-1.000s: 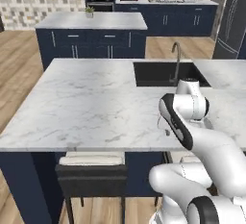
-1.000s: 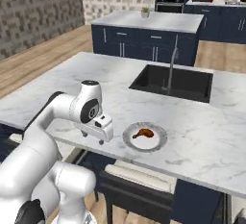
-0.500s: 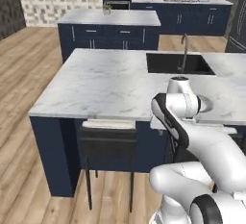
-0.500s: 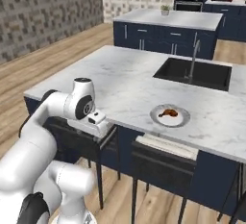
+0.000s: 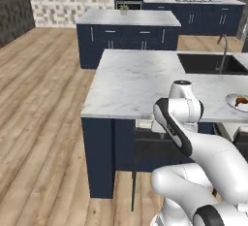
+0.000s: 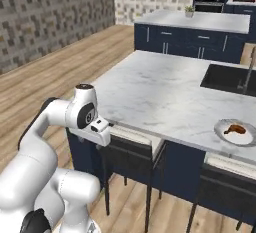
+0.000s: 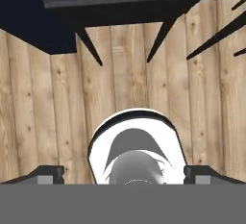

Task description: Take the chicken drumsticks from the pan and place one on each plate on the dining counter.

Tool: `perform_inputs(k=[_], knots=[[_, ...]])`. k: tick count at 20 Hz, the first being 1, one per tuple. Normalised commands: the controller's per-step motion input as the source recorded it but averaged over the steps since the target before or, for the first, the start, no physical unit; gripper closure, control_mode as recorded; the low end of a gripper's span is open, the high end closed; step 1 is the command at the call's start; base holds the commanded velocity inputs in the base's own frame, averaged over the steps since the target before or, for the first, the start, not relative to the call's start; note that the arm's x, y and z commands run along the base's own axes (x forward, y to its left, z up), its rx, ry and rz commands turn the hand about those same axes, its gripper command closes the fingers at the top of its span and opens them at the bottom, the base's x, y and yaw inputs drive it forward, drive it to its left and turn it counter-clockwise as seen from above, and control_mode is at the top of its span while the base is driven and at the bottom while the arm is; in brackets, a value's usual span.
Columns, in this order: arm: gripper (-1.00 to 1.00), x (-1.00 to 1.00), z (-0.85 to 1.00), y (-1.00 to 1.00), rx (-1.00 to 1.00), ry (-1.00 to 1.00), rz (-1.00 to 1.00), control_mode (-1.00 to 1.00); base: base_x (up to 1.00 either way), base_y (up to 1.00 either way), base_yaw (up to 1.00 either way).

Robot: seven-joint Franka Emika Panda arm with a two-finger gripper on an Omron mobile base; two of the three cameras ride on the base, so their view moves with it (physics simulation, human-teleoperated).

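Note:
One chicken drumstick point(image 6: 234, 129) lies on the grey-rimmed plate point(image 6: 222, 131) at the near edge of the dining counter point(image 6: 165, 94), right of the arm. The same plate point(image 5: 233, 97) and drumstick point(image 5: 240, 103) sit at the right edge of the left base view. My gripper point(image 7: 124, 174) is open and empty, its fingertips point(image 7: 48, 173) wide apart, pointing down at the wooden floor. The hand point(image 6: 101, 130) hangs just off the counter's near left corner, higher than the counter top. The pan is on the stove at the back.
A black sink point(image 6: 231, 77) with a faucet point(image 5: 224, 50) is set into the counter's far right. Dark stools point(image 6: 131, 153) stand under the near edge. A second marble island point(image 5: 128, 18) and an oven wall lie behind. Open wood floor point(image 5: 43, 104) spreads to the left.
The base has driven, so the whole scene has slid right in both base views; the counter's left end and the floor beside it have come into view. The gripper stays open.

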Motion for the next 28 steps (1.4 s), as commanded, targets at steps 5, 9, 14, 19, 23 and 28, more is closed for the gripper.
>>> perform_inputs(k=[5,9,14,19,23,28], knots=[[-1.00,0.00,0.00,0.00,0.00,0.00,0.00,1.00,0.44,1.00,-0.13],[-1.00,0.00,0.00,0.00,0.00,0.00,0.00,1.00,0.52,1.00,-0.15],[-1.00,0.00,0.00,0.00,0.00,0.00,0.00,1.00,0.58,1.00,-0.17],[-1.00,0.00,0.00,0.00,0.00,0.00,0.00,1.00,0.66,0.94,-0.22],[-1.00,0.00,0.00,0.00,0.00,0.00,0.00,1.00,0.82,0.70,-0.42],[-1.00,0.00,0.00,0.00,0.00,0.00,0.00,1.00,0.88,0.70,-0.38]])
